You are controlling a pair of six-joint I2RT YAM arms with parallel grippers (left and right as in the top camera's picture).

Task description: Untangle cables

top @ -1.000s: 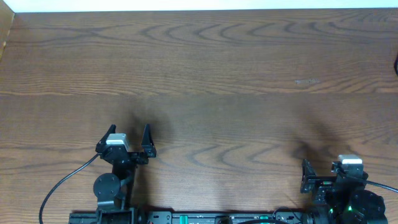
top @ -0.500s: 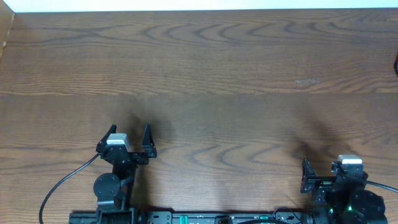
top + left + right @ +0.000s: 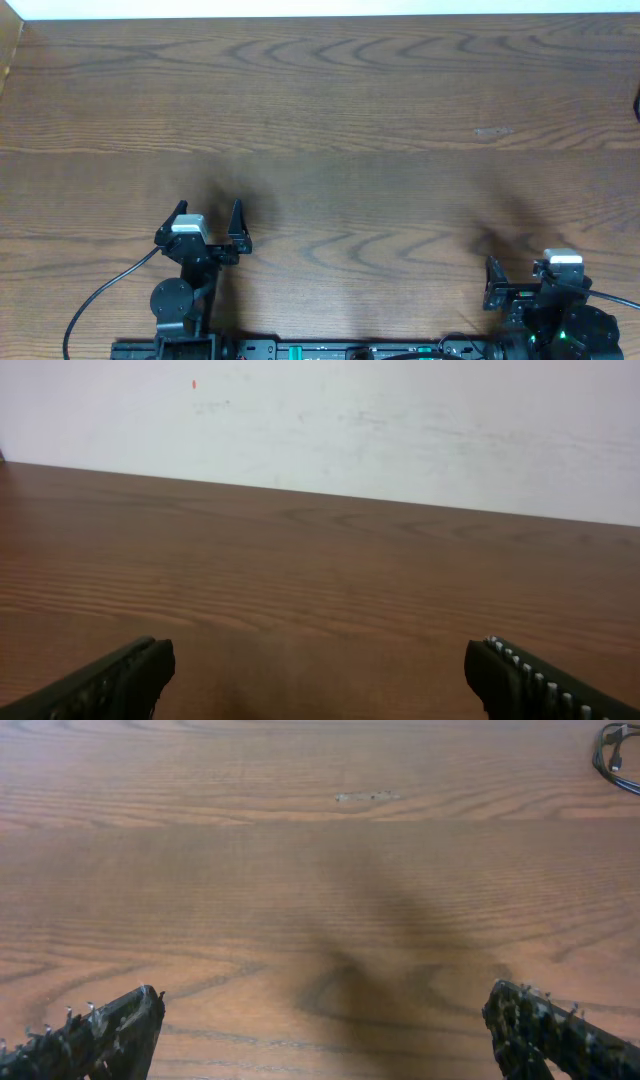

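Nearest, at the front edge of the bench (image 3: 330, 190): the left claw (image 3: 207, 216), spread wide and gripping nothing, with only bare wood grain between its two dark fingertips in the wrist view. Off to the other side, equally close to that front edge: the right claw (image 3: 325, 992), likewise fully apart and empty, toothed pads at the bottom corners of its own camera. Points toward the far side, over a soft shadow on the wood ahead.

Farther out, across the middle of the bench: nothing but grain and a faint pale scuff (image 3: 368, 796).

Farthest, and hard right: the cables (image 3: 617, 760). Shows in the right wrist view only as a dark looped cord cut off by the top right corner, with what looks like a small plug inside the loop. From overhead, merely a black sliver at the right edge of frame. No white cord to be made out. Most of the bundle out of view, so cannot tell how the strands cross or which way the long axis runs.

Judging by this layout: lies forward and to the right of the right claw, well apart from it, and clear across the bench from the left claw. Clearly the right arm's reach, then, and probably a long stretch ahead and outward before any closing. Likely risk: pinching the whole loop instead of a single strand and dragging the tangle tighter.
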